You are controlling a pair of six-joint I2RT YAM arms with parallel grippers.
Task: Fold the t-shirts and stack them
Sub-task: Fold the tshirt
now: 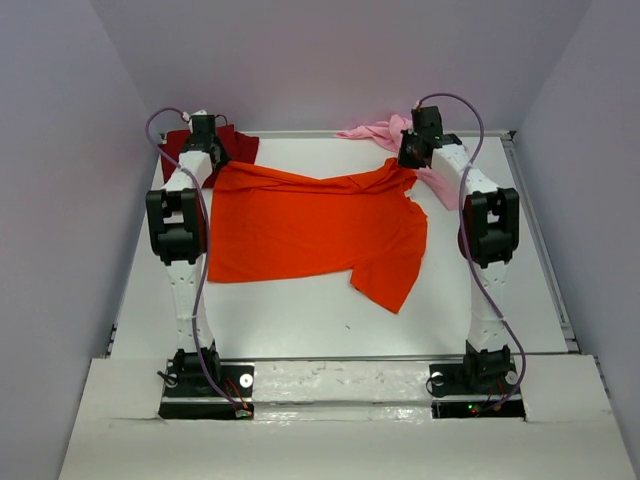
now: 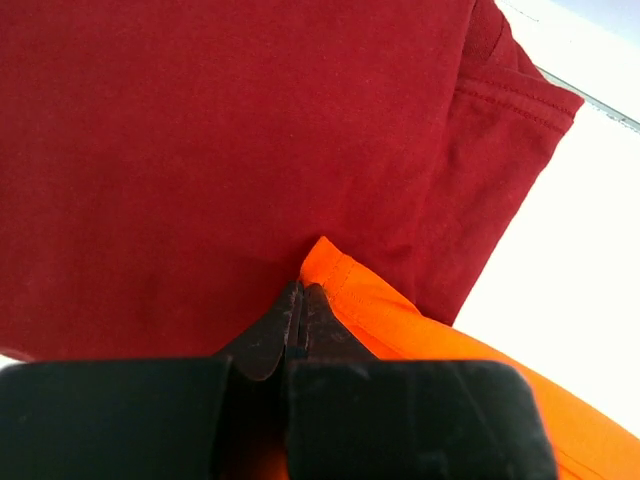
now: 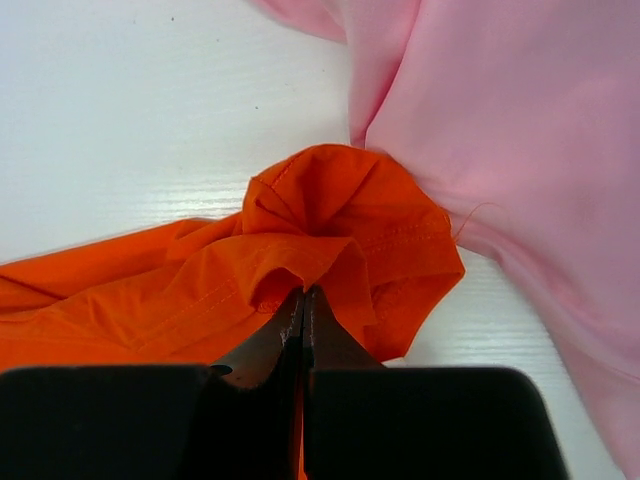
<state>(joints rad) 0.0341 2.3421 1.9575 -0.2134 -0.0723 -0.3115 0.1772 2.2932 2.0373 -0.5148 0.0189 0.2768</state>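
The orange t-shirt point(image 1: 300, 225) lies spread across the middle of the white table point(image 1: 300, 320), stretched between both grippers. My left gripper point(image 1: 214, 158) is shut on its far left corner point(image 2: 420, 330), and the jaws point(image 2: 300, 290) are pressed together over the dark red t-shirt point(image 2: 200, 150). That red t-shirt point(image 1: 238, 146) lies at the far left. My right gripper point(image 1: 410, 160) is shut on the bunched far right corner of the orange t-shirt point(image 3: 330, 210), with the tips point(image 3: 303, 292) closed. The pink t-shirt point(image 3: 520, 130) lies crumpled just beside it, at the far right point(image 1: 372, 132).
Lilac walls point(image 1: 60, 200) close in the table on the left, back and right. A metal rail point(image 1: 540, 240) runs along the right edge. A white ledge point(image 1: 330, 385) at the near edge carries both arm bases.
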